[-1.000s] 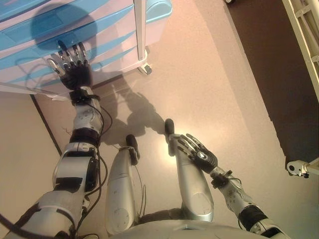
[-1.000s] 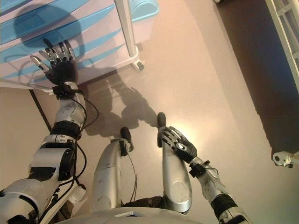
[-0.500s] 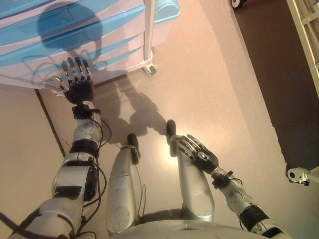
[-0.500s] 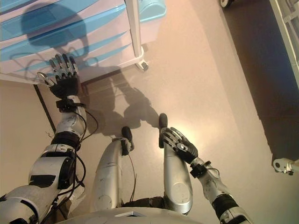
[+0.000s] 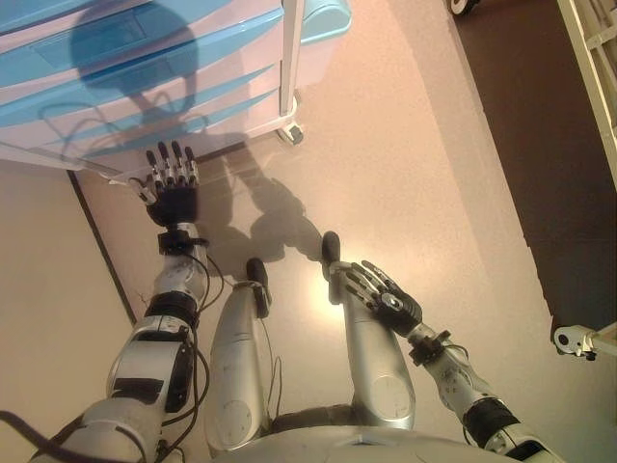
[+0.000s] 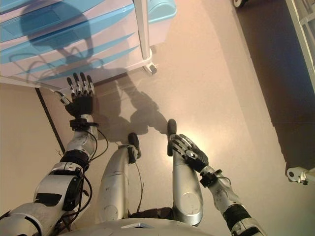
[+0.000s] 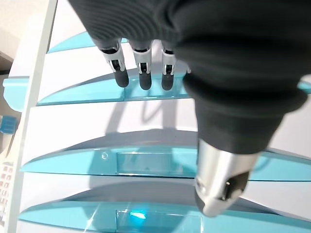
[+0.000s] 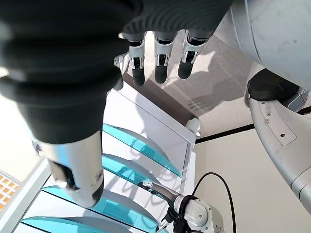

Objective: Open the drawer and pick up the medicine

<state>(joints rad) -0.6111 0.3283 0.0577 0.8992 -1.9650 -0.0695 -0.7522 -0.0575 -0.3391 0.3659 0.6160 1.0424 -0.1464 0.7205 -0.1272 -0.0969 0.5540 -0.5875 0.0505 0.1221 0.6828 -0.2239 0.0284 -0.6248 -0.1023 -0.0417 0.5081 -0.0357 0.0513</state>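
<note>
Left hand (image 5: 172, 198) held out, fingers straight, just short of the white drawer cabinet (image 5: 145, 72); blue-fronted drawers all closed. Medicine not visible. Right hand (image 5: 390, 304) low beside the leg, fingers relaxed, empty.

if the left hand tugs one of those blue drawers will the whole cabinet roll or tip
It may well roll: the drawer cabinet stands on a caster on smooth floor. It looks like light plastic, so a tug could drag it. The left hand, open, sits low before it, so tipping seems less likely.
</note>
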